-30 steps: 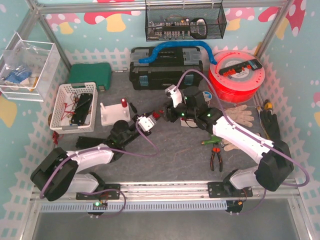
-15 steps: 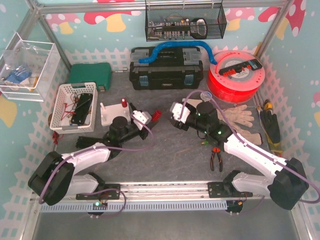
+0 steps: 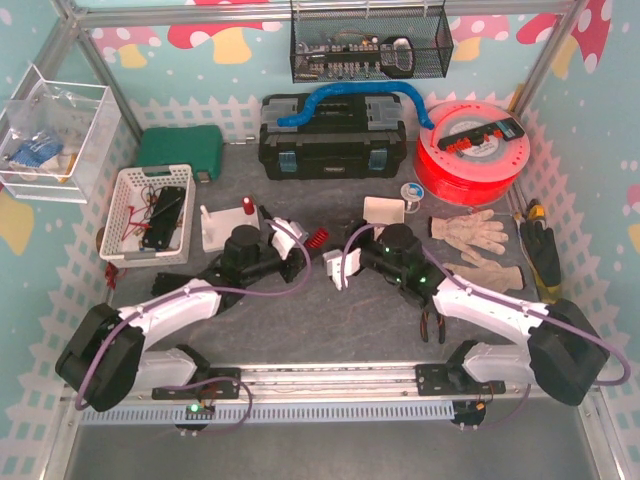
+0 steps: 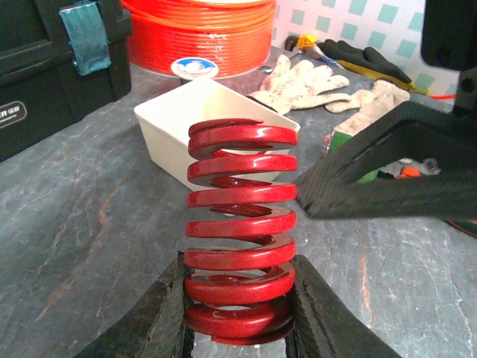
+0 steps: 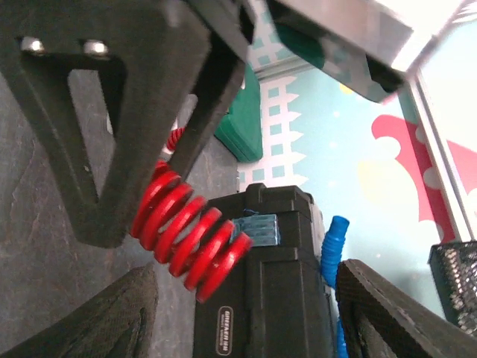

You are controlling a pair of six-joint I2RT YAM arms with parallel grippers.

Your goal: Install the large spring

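Top external view, left to right: a white basket (image 3: 114, 220) of wires sits at the table's left, and near it a white block (image 3: 220, 232) carries a short red stub (image 3: 246, 206). Next comes the left gripper (image 3: 303, 247), its jaws clamped on the end turns of the large spring (image 3: 315, 238), which hangs mid-scene between the two arms, in front of the black toolbox (image 3: 335, 140). The left wrist view shows the hold plainly: both fingers press the lowest coils while the rest of the red coil stands free beyond them. Just right of the spring, the right gripper (image 3: 333, 262) faces it with jaws parted and nothing in them. In the right wrist view its fingers (image 5: 97, 321) stand well apart, clear of the coil. One of them lies just beside the spring's upper turns in the left wrist view, though whether it touches cannot be told. Farther right lie a small white tray (image 3: 382, 210), a pair of work gloves (image 3: 465, 230) and a red filament spool (image 3: 470, 155). By these pictures the spring is gripped but not yet seated. The next move likely calls for lining the coil's axis up with its seat, perhaps on the white block, though no seat can be made out. Held by only a few end turns, the coil could tip.
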